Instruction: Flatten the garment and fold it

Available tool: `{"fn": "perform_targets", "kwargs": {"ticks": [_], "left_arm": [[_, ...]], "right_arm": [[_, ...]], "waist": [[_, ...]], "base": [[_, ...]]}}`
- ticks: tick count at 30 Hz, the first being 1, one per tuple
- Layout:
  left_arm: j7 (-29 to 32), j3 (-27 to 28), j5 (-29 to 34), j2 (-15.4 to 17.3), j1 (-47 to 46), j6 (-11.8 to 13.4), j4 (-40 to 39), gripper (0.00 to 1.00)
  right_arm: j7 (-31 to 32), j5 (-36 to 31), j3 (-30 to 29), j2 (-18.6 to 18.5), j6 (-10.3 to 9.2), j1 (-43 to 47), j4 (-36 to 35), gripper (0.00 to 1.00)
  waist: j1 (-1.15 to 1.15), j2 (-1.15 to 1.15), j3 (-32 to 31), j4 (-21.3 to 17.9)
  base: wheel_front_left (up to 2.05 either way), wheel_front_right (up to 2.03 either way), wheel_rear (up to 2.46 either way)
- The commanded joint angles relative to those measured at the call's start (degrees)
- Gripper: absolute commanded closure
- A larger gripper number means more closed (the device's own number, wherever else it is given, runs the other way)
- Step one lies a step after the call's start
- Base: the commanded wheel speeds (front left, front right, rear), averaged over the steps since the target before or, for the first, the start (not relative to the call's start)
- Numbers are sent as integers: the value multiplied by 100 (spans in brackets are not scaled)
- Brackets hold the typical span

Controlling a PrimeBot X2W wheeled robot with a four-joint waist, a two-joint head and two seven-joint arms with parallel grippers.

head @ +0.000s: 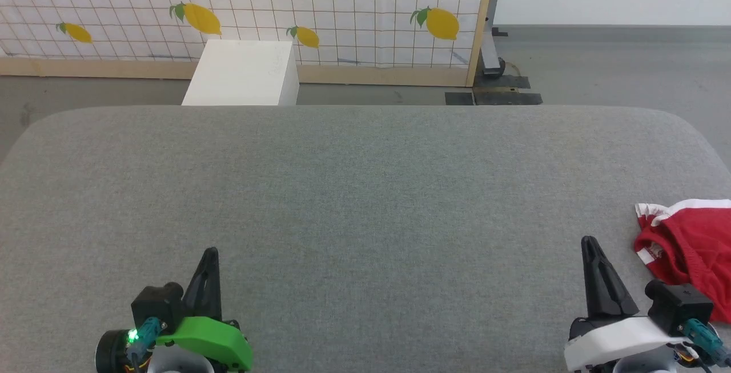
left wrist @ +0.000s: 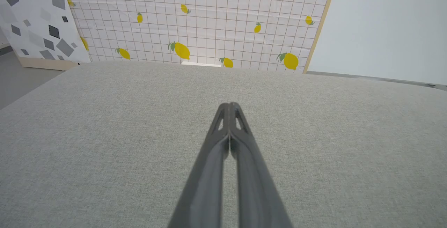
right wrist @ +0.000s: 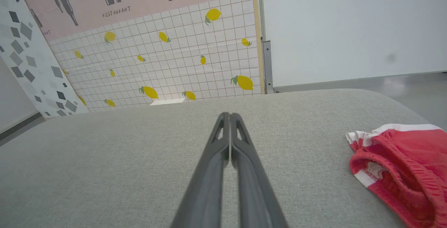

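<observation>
At lower left, left gripper (head: 211,252): fingers pressed together, nothing between them, over grey pad (head: 365,190). Beyond the pad's far edge, left of centre, white box (head: 243,73) before lemon-print screen (head: 342,13). At lower right, right gripper (head: 589,241): fingers likewise closed and empty. Just right of it, clear of the fingers, garment (head: 694,244), crumpled near the pad's right edge, white band on its far side.

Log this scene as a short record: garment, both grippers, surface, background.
garment: red, white-trimmed, crumpled at the surface's right edge, partly cut off by the head view's edge
left gripper: fingers closed, empty
right gripper: fingers closed, empty, beside the garment without touching it
surface: grey fabric, rounded corners
background: lemon-print panel, white box
</observation>
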Motion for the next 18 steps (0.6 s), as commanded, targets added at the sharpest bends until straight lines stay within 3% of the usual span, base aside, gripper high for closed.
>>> {"fn": "perform_targets", "kwargs": {"ticks": [1, 18], "left_arm": [[20, 4, 16, -5, 3, 3, -22, 100], [239, 41, 188, -58, 34, 39, -259, 100]], "right_arm": [[20, -17, 3, 0, 0, -2, -15, 100], [238, -196, 40, 0, -1, -24, -181, 100]], "waist": [[0, 1, 2, -2], [0, 8, 23, -21]], "base": [[0, 0, 0], [0, 0, 0]]}}
